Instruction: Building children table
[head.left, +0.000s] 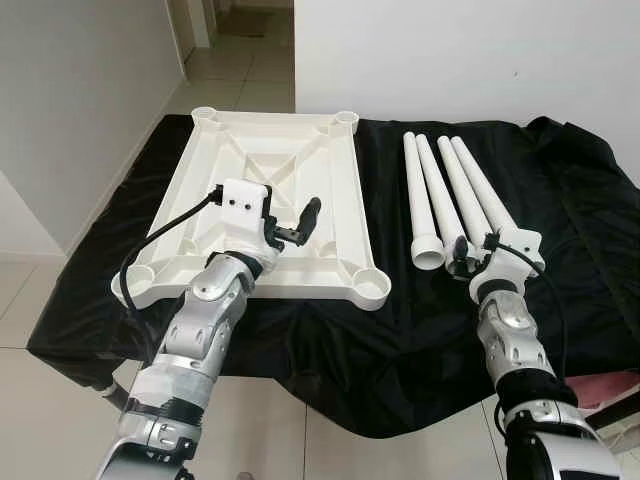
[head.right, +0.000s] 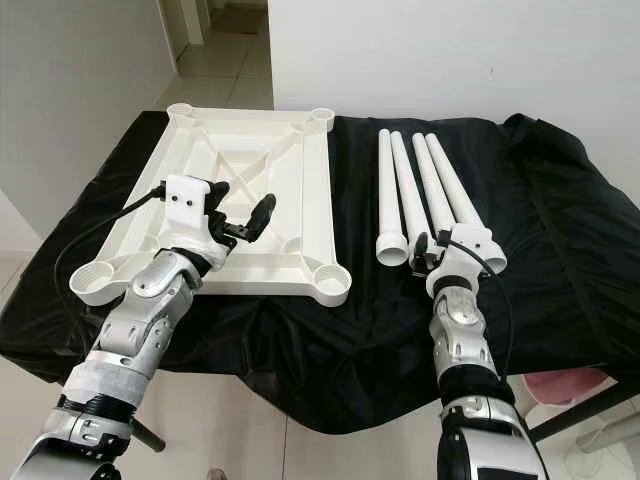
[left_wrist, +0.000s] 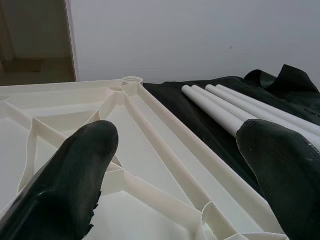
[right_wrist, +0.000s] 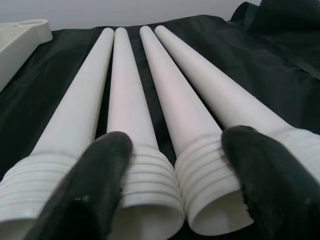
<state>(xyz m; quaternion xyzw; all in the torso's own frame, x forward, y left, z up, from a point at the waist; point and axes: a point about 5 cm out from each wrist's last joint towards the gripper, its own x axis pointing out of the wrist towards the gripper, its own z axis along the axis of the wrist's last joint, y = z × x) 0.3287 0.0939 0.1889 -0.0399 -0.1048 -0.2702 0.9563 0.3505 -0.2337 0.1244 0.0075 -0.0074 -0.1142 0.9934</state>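
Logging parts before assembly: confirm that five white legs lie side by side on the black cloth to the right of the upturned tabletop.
Not five: four white legs lie side by side on the black cloth, right of the upturned tabletop. The right wrist view shows all four threaded ends, with the right gripper open before them.

White table parts on black cloth.
I see a cream-white tabletop (head.left: 265, 200), four white legs (head.left: 450, 195), black cloth (head.left: 560, 220), pale floor tiles (head.left: 30, 300).

Silver jointed arms, white wrist housings, black cables; left claw (head.left: 300, 225) and right claw (head.left: 462, 252) have long black fingers.
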